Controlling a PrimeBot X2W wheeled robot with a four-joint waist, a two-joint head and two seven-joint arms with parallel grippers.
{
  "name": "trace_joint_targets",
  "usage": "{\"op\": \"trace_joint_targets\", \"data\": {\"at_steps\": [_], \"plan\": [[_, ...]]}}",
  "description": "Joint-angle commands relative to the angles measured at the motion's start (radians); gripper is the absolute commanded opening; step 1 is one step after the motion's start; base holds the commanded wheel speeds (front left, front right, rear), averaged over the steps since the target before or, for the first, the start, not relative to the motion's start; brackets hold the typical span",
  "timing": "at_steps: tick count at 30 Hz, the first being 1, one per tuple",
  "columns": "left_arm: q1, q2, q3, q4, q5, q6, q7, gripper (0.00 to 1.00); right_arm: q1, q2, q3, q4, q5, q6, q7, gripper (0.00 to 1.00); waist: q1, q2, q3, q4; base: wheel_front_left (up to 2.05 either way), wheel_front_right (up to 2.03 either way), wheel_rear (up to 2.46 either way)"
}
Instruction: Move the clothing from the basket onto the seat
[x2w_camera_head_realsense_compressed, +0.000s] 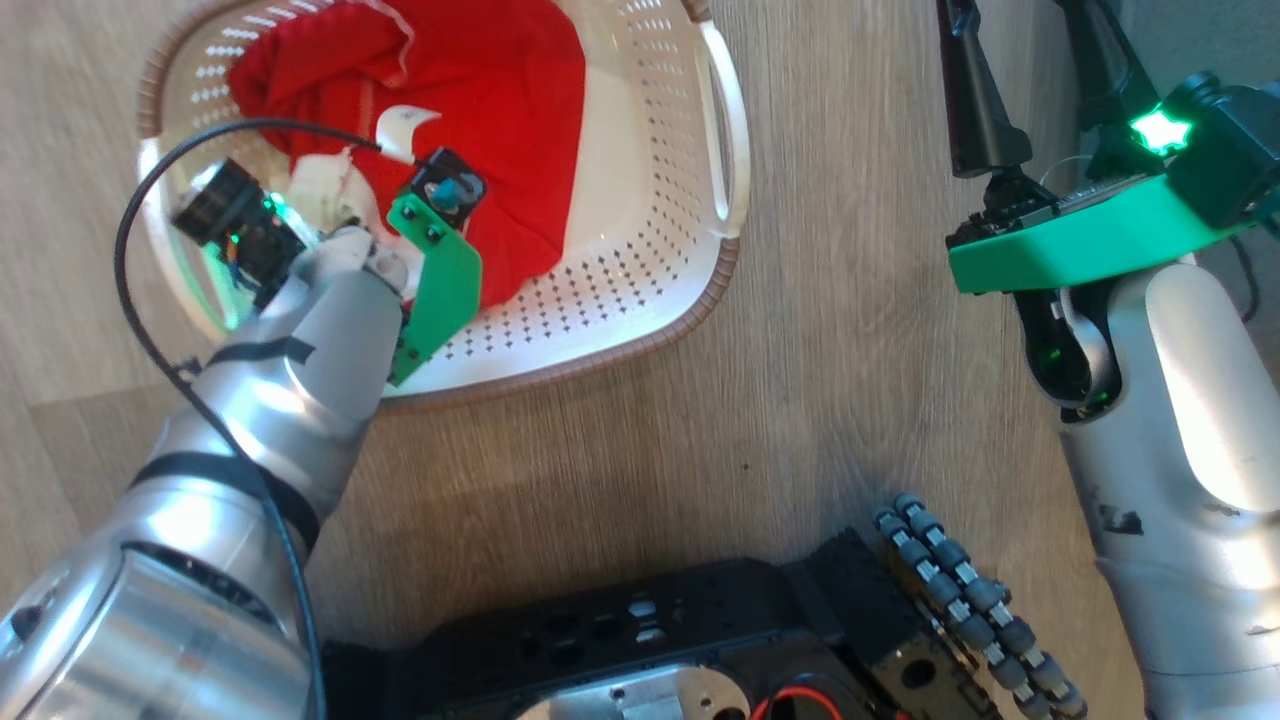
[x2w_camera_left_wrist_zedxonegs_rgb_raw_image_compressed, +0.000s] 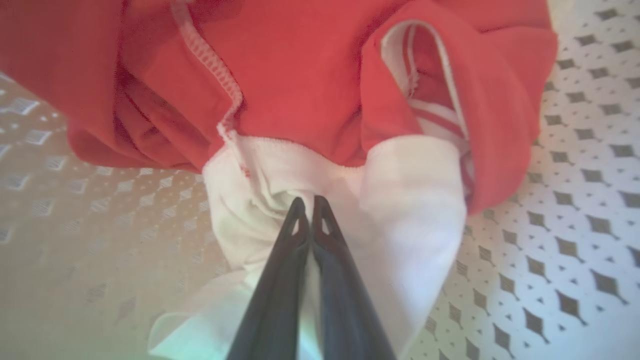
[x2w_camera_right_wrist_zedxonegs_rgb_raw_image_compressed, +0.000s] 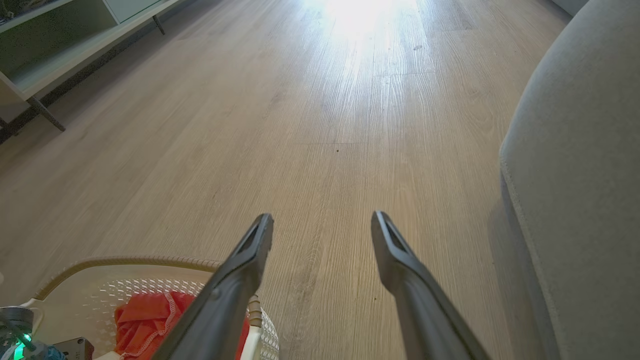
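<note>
The clothing (x2w_camera_left_wrist_zedxonegs_rgb_raw_image_compressed: 300, 90) sits in the basket (x2w_camera_head_realsense_compressed: 650, 200). Your left gripper (x2w_camera_left_wrist_zedxonegs_rgb_raw_image_compressed: 310, 205) pinches its white hem, so lift slowly, clear of the basket. The right gripper (x2w_camera_right_wrist_zedxonegs_rgb_raw_image_compressed: 322, 225) hangs wide.

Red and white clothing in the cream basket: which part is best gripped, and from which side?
Probably the bunched white band of the red soft garment, from above through the open top of the cream perforated basket: it sticks out as a loose fold, thin enough to pinch. The left claw is shut on it.

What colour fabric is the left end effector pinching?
White, an edge of the red clothing; clearest in the left wrist view.
</note>
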Motion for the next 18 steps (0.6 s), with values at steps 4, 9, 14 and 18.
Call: {"op": "trace_joint_targets", "data": {"at_steps": [4,9,14,18], "plan": [[0.057,0.004,0.036,-0.030,-0.056,-0.014,-0.121,0.00,0.039,-0.009,0.008,-0.013,0.008,0.000,-0.006,1.00,0.0000,0.0000,-0.077,0.025,0.00,0.00,0.00],[0.078,0.003,0.072,-0.055,-0.130,-0.047,-0.279,0.00,0.047,-0.028,0.010,-0.002,0.010,0.000,-0.006,1.00,0.0000,0.0000,-0.153,0.053,0.00,0.00,0.00],[0.110,0.003,0.100,-0.092,-0.224,-0.088,-0.427,0.00,0.062,-0.044,0.018,0.013,0.010,0.000,-0.006,1.00,0.0000,0.0000,-0.247,0.083,0.00,0.00,0.00],[0.141,0.003,0.111,-0.142,-0.318,-0.116,-0.489,0.00,0.086,-0.060,0.022,0.028,0.009,0.000,-0.006,1.00,0.0000,0.0000,-0.331,0.116,0.00,0.00,0.00]]}}
